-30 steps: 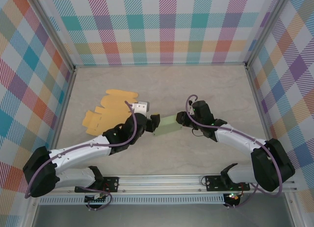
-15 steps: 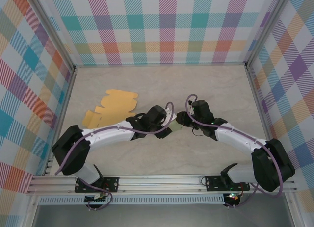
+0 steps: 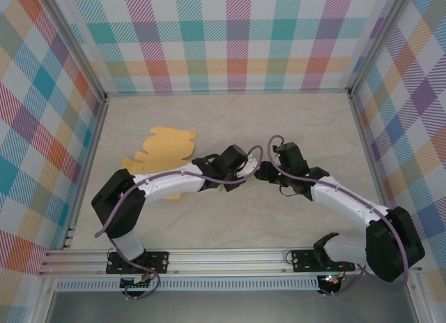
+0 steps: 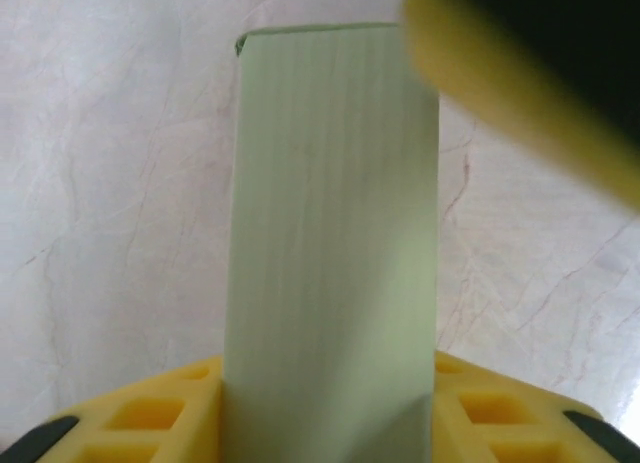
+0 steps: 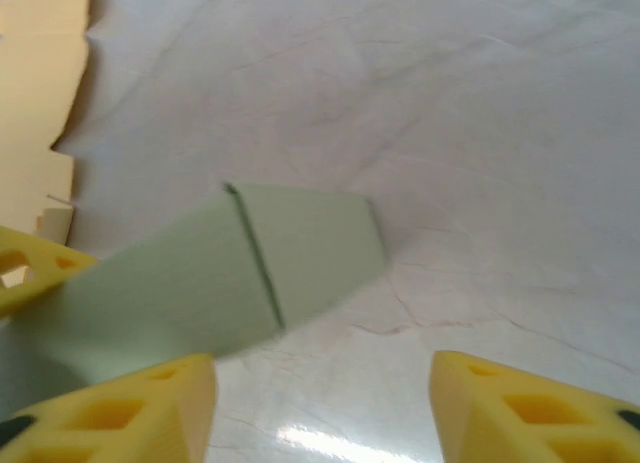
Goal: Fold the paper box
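Tabletop [image 3: 306, 121] bare far and right; yellow cardboard [image 3: 167, 143] lies left, green box [image 4: 330, 233] stands mid-table

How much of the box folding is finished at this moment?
Done: the green box looks formed, with creased sides. In hand: the left fingers grip one end; the right fingers stand open beside it. Left: a yellow blank lies flat, unfolded.

The paper box [image 4: 330, 233] lies mid-way across the bench [image 3: 230, 121] between the left tool [image 3: 235, 175], which seems to flank its left end, and the right tool [image 3: 267, 172] just beside it, with a flat cardboard sheet [image 3: 167, 145] farther left and behind.
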`<state>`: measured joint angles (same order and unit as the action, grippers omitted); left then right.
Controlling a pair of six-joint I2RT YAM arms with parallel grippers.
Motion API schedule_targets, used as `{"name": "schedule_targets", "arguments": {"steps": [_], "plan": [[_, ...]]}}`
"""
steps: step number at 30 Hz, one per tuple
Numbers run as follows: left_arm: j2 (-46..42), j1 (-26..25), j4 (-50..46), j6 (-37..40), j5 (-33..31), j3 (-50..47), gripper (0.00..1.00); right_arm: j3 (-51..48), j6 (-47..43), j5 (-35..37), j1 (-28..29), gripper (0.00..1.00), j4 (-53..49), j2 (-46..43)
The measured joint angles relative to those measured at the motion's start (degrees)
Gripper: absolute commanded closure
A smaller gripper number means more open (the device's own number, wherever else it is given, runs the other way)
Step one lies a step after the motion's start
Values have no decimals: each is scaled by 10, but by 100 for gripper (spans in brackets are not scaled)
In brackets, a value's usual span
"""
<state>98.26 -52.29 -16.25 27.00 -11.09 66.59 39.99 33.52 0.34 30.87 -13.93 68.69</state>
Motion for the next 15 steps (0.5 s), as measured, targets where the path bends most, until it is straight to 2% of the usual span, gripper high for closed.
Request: {"name": "schedule_targets", "arguments": {"steps": [3,4,7,12,14,15], "plan": [[5,1,10,23,-26,1,58,9,-8,36,-2,12,-56,-54],[11,1,16,33,-33,5,58,11,-8,50,-2,0,-74,-76],[44,1,24,63,-49,40,58,16,-12,91,-3,0,-123,-144],[150,1,35,117,-66,162,55,29,-9,152,0,0,-195,-267],[198,1,37,135,-70,223,52,38,-7,173,0,0,-219,-305],[226,1,36,146,-70,260,47,42,-7,181,0,0,-228,-323]]}}
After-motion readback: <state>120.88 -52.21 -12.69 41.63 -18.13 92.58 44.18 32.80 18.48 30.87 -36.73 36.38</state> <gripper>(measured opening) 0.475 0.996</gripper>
